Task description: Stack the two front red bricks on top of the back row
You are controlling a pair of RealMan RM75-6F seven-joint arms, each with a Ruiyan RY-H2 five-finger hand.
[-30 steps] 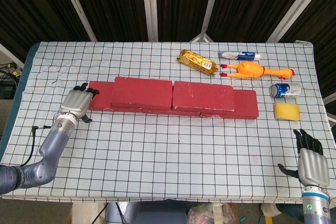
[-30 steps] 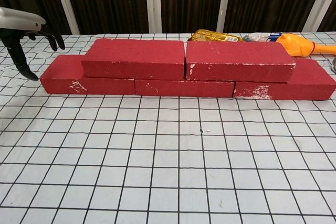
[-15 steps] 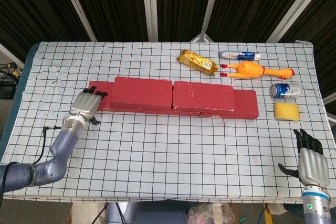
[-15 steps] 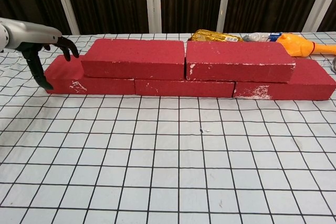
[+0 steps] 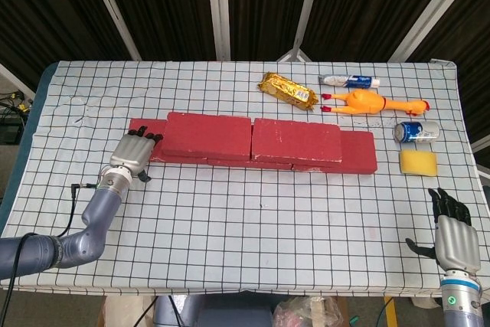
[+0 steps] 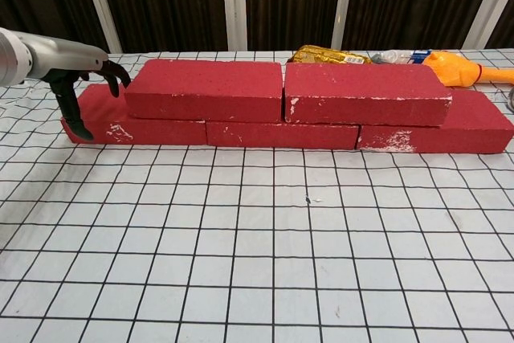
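Two red bricks, a left one point(image 5: 208, 135) point(image 6: 205, 90) and a right one point(image 5: 297, 140) point(image 6: 365, 92), lie side by side on top of a lower row of red bricks. The lower row sticks out at its left end point(image 6: 136, 128) and right end point(image 5: 360, 152) point(image 6: 458, 130). My left hand point(image 5: 134, 155) point(image 6: 76, 78) is at the row's left end, fingers over the brick's top and thumb hanging down its front; whether it touches is unclear. My right hand point(image 5: 453, 239) stands open near the table's front right corner, holding nothing; the chest view does not show it.
Behind the bricks at the back right lie a gold snack packet point(image 5: 287, 89), a white tube point(image 5: 349, 80) and an orange rubber chicken point(image 5: 371, 103). A blue can point(image 5: 416, 131) and a yellow sponge point(image 5: 418, 161) sit right of the bricks.
My left hand has moved right, from beside the lower row's left end to over it. The bricks and the right hand have not moved.
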